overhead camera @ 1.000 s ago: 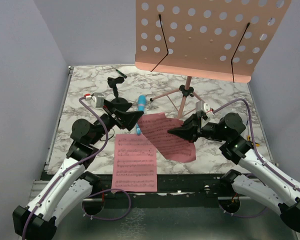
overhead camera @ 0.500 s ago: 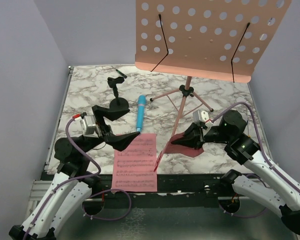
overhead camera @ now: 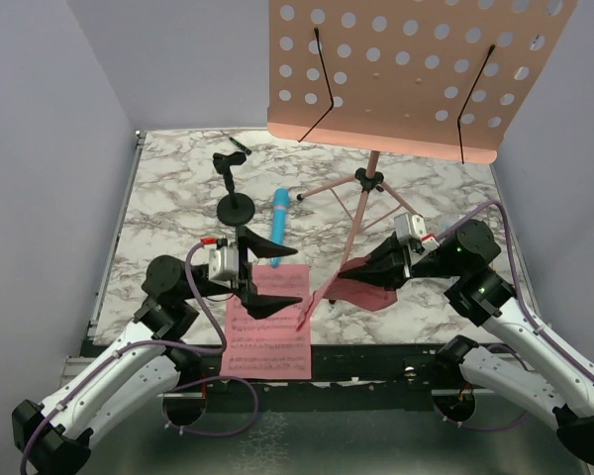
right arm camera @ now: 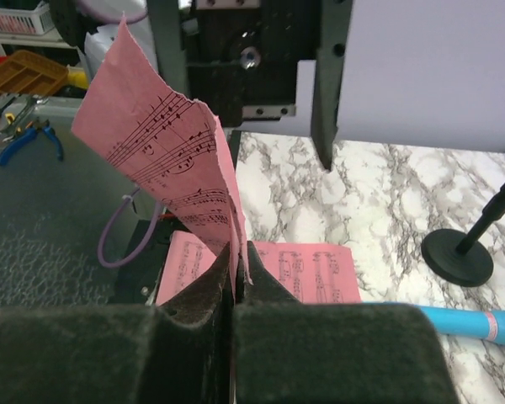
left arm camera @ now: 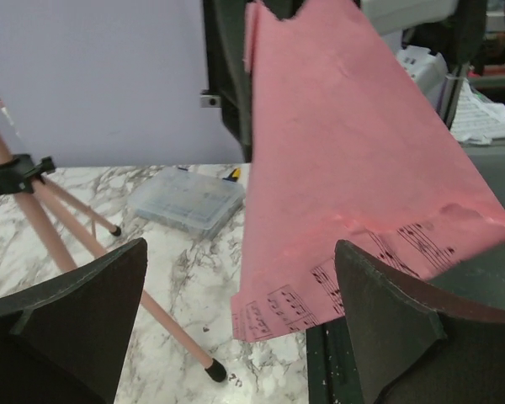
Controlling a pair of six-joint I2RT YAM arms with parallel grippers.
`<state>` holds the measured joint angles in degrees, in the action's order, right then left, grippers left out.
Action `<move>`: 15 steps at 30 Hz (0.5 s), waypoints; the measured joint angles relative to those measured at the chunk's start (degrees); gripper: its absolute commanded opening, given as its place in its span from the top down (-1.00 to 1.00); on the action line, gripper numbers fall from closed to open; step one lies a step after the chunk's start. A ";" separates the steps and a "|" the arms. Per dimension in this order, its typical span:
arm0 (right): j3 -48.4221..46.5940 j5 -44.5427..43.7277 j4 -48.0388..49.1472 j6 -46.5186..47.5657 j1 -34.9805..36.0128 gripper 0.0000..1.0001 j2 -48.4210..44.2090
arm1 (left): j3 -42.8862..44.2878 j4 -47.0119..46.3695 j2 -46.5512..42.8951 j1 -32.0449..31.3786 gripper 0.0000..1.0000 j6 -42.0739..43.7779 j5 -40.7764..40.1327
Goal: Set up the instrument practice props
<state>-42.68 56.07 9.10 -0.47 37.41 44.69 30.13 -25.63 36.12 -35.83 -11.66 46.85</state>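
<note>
The salmon-pink music stand's hole-punched desk (overhead camera: 416, 69) rises at the back on thin tripod legs (overhead camera: 361, 188). One pink sheet-music page (overhead camera: 267, 332) lies flat at the table's near edge. My right gripper (overhead camera: 361, 277) is shut on the second page (overhead camera: 366, 294), holding it up on edge; in the right wrist view the page (right arm camera: 168, 160) rises out of the closed gripper (right arm camera: 236, 269). My left gripper (overhead camera: 289, 277) is open above the flat page and faces the lifted page (left arm camera: 345, 151), whose lower corner hangs just beyond its fingertips (left arm camera: 429, 328). The light-blue stick (overhead camera: 279, 223) lies left of the tripod.
A small black stand with a round base (overhead camera: 235, 203) sits left of the stick, and a dark pen-like item (overhead camera: 240, 146) lies at the back. A tripod leg (left arm camera: 109, 278) runs close to my left gripper. A clear plastic box (left arm camera: 185, 200) shows in the left wrist view.
My left arm swung from beside the blue stick to the near edge, over the flat page, and now faces right. My right gripper turned its raised page onto its edge.
</note>
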 measured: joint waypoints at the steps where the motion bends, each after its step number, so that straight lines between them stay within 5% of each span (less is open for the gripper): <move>1: -0.02 -0.28 0.63 -0.42 0.00 0.99 0.00 | -0.46 -0.02 -0.04 -1.51 -0.79 1.81 0.20; 15: 0.44 -6.78 10.43 -7.61 0.00 0.99 0.00 | -0.92 -0.02 7.28 -13.66 -0.25 13.81 -2.32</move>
<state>-42.24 49.30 19.53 -8.08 37.41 44.69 29.21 -25.65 43.40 -49.50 2.15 44.53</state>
